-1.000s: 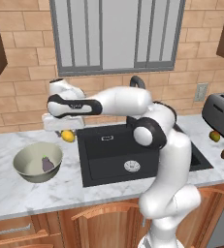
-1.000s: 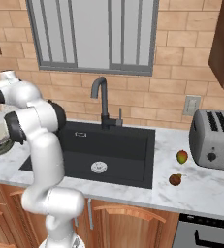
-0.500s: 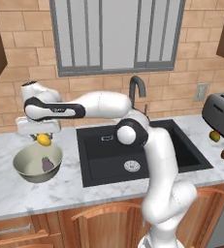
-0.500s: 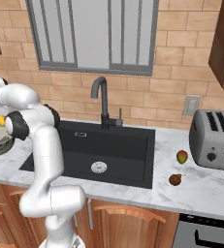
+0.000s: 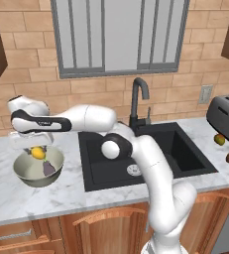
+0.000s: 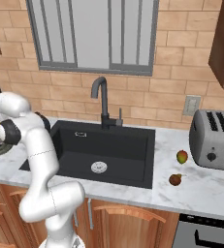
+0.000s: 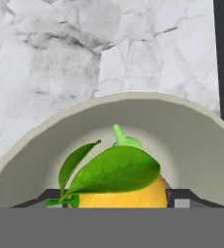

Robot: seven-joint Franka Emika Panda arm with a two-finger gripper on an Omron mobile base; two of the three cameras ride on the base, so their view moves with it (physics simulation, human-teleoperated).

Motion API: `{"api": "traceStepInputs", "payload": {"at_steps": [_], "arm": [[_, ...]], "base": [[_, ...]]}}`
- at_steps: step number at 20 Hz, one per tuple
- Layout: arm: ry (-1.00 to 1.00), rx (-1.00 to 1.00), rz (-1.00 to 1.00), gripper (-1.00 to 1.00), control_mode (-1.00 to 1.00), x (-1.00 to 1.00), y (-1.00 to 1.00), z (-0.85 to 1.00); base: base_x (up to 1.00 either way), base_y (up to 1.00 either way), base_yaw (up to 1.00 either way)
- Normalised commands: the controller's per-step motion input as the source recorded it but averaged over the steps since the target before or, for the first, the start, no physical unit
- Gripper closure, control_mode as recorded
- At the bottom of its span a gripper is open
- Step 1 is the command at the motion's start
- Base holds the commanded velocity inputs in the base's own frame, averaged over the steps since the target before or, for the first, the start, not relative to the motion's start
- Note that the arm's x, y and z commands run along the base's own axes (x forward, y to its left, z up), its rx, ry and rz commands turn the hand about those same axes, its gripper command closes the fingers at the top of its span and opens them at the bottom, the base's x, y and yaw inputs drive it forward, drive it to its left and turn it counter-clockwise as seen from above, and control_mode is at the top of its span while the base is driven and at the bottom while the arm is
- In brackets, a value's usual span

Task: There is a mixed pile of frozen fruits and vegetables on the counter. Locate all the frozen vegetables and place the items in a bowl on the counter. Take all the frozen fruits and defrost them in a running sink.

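Yellow-orange fruit (image 5: 37, 152) pinched by gripper (image 5: 35, 149) over one bowl (image 5: 23, 172); two fruits (image 5: 219, 139) by toaster (image 5: 226, 110).

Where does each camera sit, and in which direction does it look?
Left base view: behind the arm's left, facing the sink; arm reaches left, holding the yellow-orange piece over the bowl.
Right base view: behind its right, facing the same sink; arm at left.
Hand view: looks down into the bowl; fingers flank the piece.
Both base views share tap, toaster.
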Motion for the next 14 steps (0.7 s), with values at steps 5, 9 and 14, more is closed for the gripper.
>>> {"api": "traceStepInputs", "payload": {"at_steps": [5, 9, 14], "arm": [[-0.03, 0.06, -0.11, 1.0, -1.0, -0.2, -0.05, -0.45], [-0.05, 0.06, -0.05, 1.0, -1.0, -0.2, 0.19, -0.37], [-0.05, 0.05, -0.01, -1.0, -1.0, -0.14, 0.26, -0.29]], "base": [[0.0, 0.0, 0.0], [0.0, 0.0, 0.0], [0.0, 0.0, 0.0]]}}
